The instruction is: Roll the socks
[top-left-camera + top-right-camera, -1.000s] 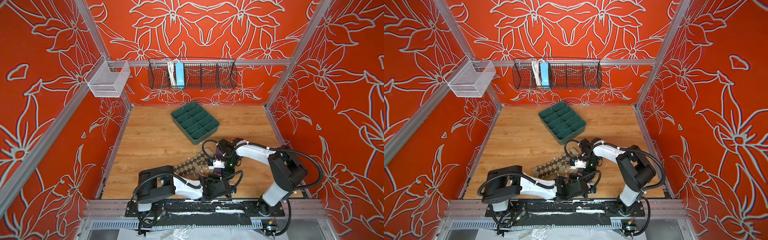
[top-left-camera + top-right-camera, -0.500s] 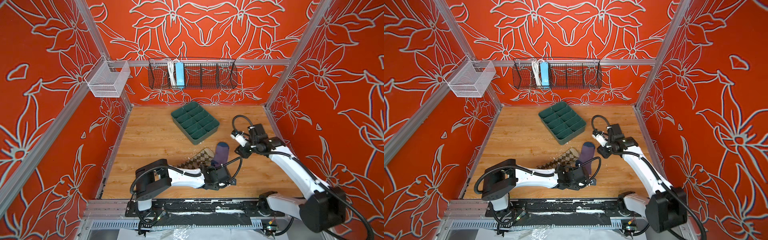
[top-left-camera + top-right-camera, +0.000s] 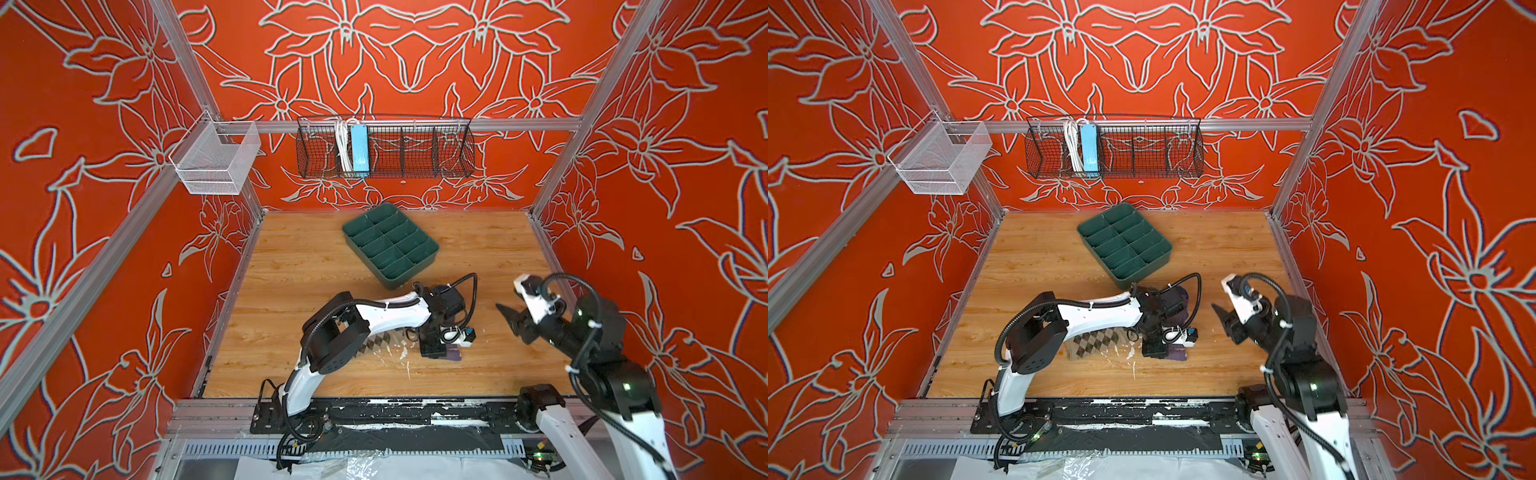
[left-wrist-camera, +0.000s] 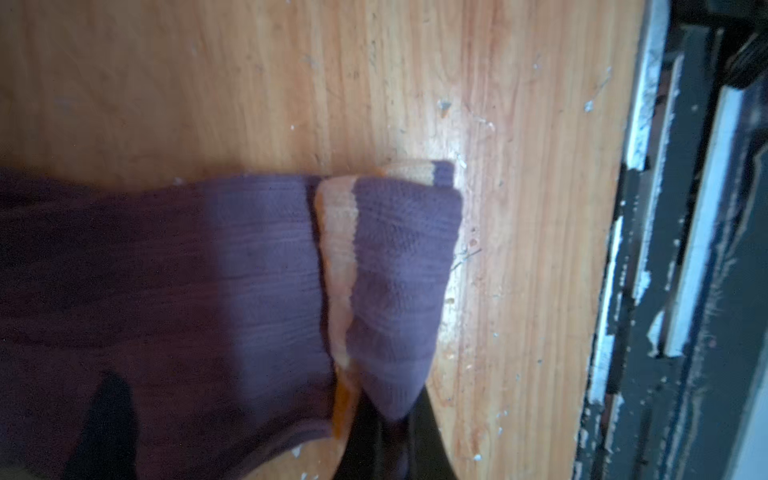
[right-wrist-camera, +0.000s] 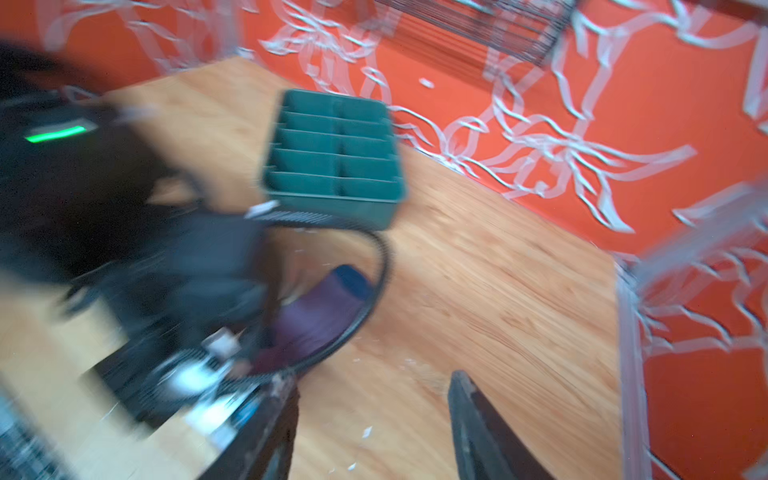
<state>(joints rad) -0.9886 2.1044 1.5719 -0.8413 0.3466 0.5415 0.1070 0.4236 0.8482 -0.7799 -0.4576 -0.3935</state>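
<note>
Two arms: left gripper low, pinching purple ribbed fabric sock; right gripper raised, jaws apart, empty. Socks, two: second a beige argyle fabric sock. One green plastic divided tray.

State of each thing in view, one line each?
Purple sock with yellow-orange cuff: cuff end folded over, pinched.
Beige argyle sock: lying flat, partly hidden.
Green divided plastic tray: upright, empty.
Left gripper: shut on the purple sock.
Right gripper: open, empty.
</note>
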